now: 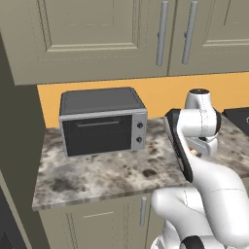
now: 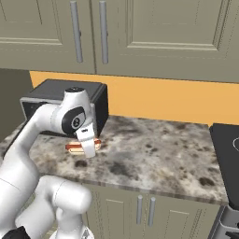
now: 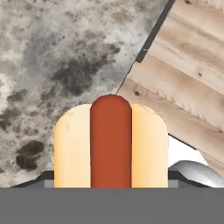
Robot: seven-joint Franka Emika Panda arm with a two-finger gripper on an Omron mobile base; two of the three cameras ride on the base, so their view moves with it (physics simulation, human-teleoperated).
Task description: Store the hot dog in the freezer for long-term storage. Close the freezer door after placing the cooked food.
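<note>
Olive-green panelled wall cabinets (image 1: 97, 34) with grey bar handles ran above an orange backsplash (image 2: 163, 100). Below lay a mottled grey-brown stone countertop (image 1: 107, 172) over matching base cabinets (image 2: 140, 210). A boxy grey-and-black countertop oven (image 1: 102, 121) with two knobs stood at the back of the counter, near its left end. The white arm was bent over the counter just right of the oven. Its two-finger gripper (image 2: 88, 148) pointed downward at the small tan bun with a red-orange sausage, the hot dog (image 3: 111, 144). In the right base view the hot dog (image 2: 79, 146) was seen low over the countertop in front of the oven; contact with the stone could not be determined. In the hand view the bun sat squarely between the finger positions, wood-plank flooring (image 3: 188, 83) showing beyond the counter edge. The jaws appeared clenched on the bun.
</note>
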